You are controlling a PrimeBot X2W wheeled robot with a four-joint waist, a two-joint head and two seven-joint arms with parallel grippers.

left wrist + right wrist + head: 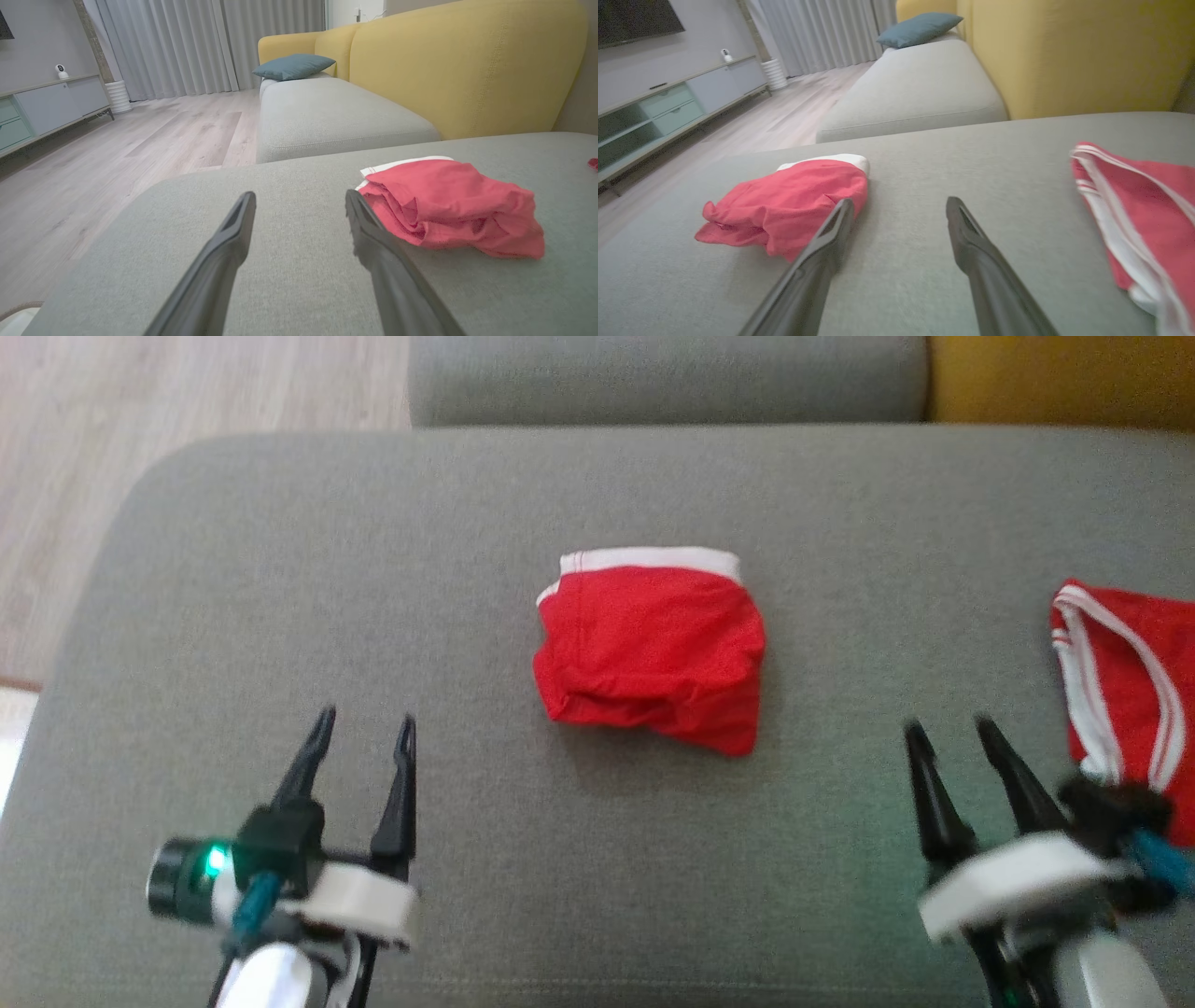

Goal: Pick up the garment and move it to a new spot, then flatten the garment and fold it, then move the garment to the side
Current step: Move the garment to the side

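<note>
Fingers (400, 784) of left gripper (366, 719) and right gripper (950, 726) apart, empty; red garment (653, 649) on grey cushion (373, 569).

The garment (651, 644) lies mid-seat on the sofa (355, 616), a second garment (1130, 681) well to its right, the floor (140, 448) off left.

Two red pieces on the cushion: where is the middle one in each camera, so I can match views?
Head view: middle red garment at centre frame, white band along its far edge.
Left wrist view: garment right of centre.
Right wrist view: garment left of centre.
Shared landmark: yellow sofa back, upper right in all three.
</note>
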